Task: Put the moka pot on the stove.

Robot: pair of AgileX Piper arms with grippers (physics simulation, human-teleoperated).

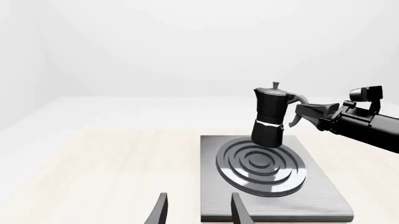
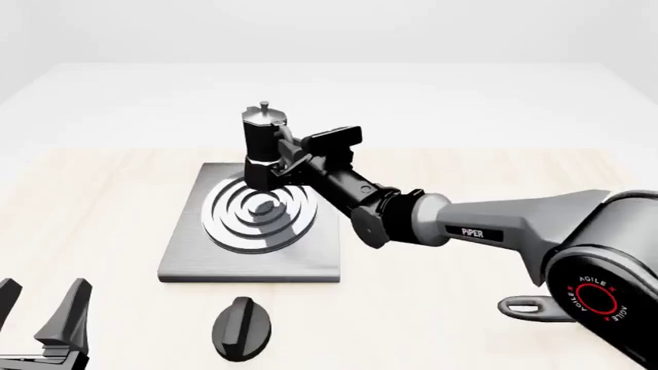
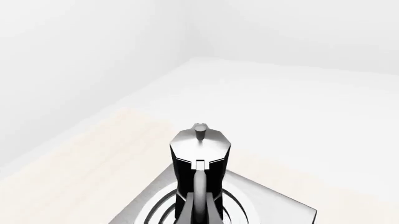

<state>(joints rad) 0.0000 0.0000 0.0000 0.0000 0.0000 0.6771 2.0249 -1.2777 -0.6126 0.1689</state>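
Note:
The moka pot (image 2: 263, 146), with black faceted body and knobbed lid, stands upright at the far edge of the stove's burner rings (image 2: 259, 212). I cannot tell if its base rests on the rings or hangs just above them. It also shows in the left wrist view (image 1: 271, 114) and the right wrist view (image 3: 201, 154). My right gripper (image 2: 295, 159) is shut on the pot's handle (image 1: 298, 100) from the right. The stove (image 2: 190, 258) is a flat grey square plate. My left gripper (image 2: 39, 308) is open and empty near the table's front left, its fingertips (image 1: 162, 207) facing the stove (image 1: 324, 186).
A black oval knob (image 2: 242, 327) lies on the table in front of the stove. The right arm (image 2: 483, 223) stretches across the table from the right, over the stove's right edge. A small grey loop (image 2: 529, 307) lies beside the right arm's base.

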